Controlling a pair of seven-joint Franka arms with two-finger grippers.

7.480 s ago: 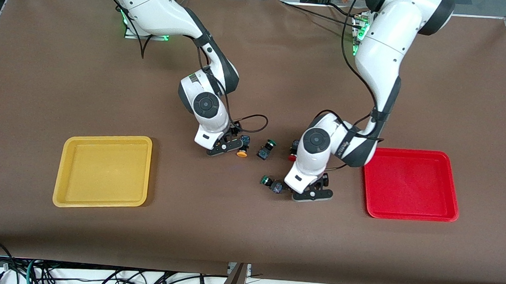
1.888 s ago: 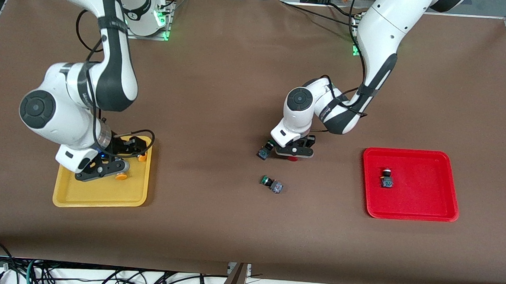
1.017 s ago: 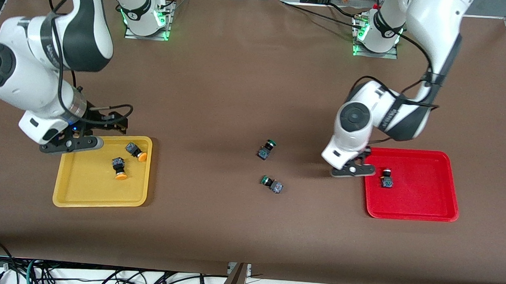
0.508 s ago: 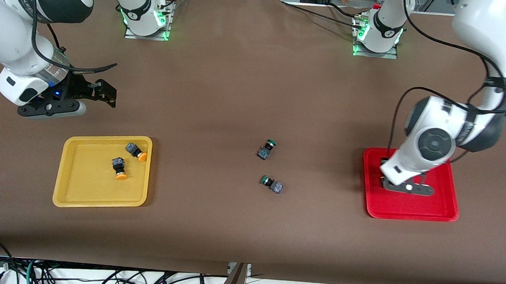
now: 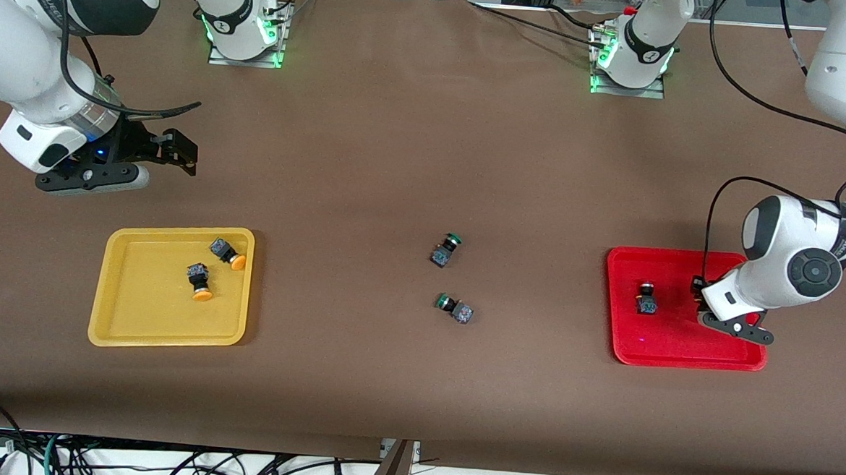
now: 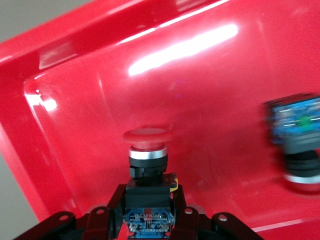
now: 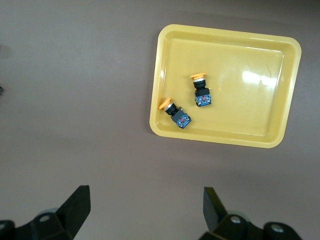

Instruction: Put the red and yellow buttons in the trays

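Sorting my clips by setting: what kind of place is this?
Most likely a robotics lab bench. Two white robot arms are bolted to a table under a brown cover, cables hang off its edge, and the red tray and yellow tray look set out for a sorting test.

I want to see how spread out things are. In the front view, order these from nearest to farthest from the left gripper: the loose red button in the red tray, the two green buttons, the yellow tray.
1. Loose red button, in the red tray, beside the left gripper.
2. Green buttons, mid-table; too close to call between them.
3. Yellow tray, at the right arm's end.
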